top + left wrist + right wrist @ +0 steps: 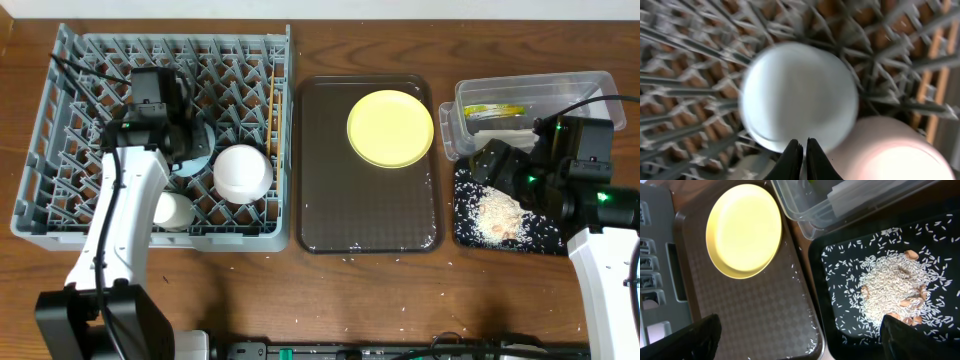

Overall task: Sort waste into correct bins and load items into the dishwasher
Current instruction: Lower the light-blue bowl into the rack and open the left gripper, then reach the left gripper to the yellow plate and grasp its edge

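The grey dish rack (60, 190) holds a white bowl (242, 172), a small white cup (172, 211), a tilted light blue bowl (203, 152) and two chopsticks (272, 110). My left gripper (803, 149) is shut and empty just above the blue bowl (800, 95), beside the white bowl (890, 150). The yellow plate (390, 128) lies on the brown tray; it also shows in the right wrist view (745, 230). The clear tub (590, 85) holds the wrapper (495, 110) and tissue (505, 130). The black tray (465, 232) holds rice crumbs (890, 285). My right gripper (805, 340) is open and empty over the edge between the two trays.
The dark brown serving tray (365, 215) lies between the rack and the bins, with a few stray rice grains near its front right corner (812, 342). More grains lie on the wooden table in front. Cables run over the rack and the tub.
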Motion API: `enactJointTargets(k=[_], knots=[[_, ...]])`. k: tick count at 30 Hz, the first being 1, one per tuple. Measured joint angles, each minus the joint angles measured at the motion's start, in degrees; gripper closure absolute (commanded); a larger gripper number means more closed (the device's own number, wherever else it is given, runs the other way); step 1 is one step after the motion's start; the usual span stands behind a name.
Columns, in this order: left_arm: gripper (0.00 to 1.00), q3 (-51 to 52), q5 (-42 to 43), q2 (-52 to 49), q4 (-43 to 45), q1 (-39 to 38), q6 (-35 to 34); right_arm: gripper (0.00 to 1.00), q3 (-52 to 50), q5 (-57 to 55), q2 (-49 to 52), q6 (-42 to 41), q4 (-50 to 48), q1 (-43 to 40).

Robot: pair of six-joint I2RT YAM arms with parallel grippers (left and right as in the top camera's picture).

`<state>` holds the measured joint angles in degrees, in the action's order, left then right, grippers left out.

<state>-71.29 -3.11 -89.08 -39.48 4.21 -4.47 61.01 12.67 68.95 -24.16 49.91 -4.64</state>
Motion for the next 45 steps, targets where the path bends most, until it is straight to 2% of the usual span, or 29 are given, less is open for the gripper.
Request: enactJointTargets(k=[5,12,26,30,32,34,37,38,45], knots=[[0.93,0.00,-2.78,-0.85,2.32,1.49,-0.02,0.01,0.00,0.02,0.00,0.00,0.02,0.00],[0.92,0.00,0.98,-5.25,0.68,1.46,0.02,0.01,0.00,0.00,0.00,0.00,0.00,0.00],[0.92,0.00,3.41,-5.20,-1.33,1.20,0.00,0.01,0.00,0.00,0.00,0.00,0.00,0.00],[0.74,0.00,3.85,-1.99,-3.67,1.20,0.04,0.01,0.00,0.00,0.00,0.00,0.02,0.00],[0.59,0.00,4.09,2.21,-4.94,1.18,-0.57,0.01,0.00,0.00,0.00,0.00,0.00,0.00],[0.55,-0.07,4.22,8.26,-6.64,1.18,-1.68,0.01,0.00,0.00,0.00,0.00,0.00,0.00],[0.41,-0.61,4.26,17.16,-9.60,1.14,-2.84,0.01,0.00,0.00,0.00,0.00,0.04,0.00],[0.23,-0.85,4.39,19.34,-10.47,1.11,-2.97,0.01,0.00,0.00,0.00,0.00,-0.02,0.00],[0.15,-0.96,14.69,31.19,-13.92,0.94,-3.43,0.01,0.00,0.09,0.00,-0.13,-0.13,0.00]])
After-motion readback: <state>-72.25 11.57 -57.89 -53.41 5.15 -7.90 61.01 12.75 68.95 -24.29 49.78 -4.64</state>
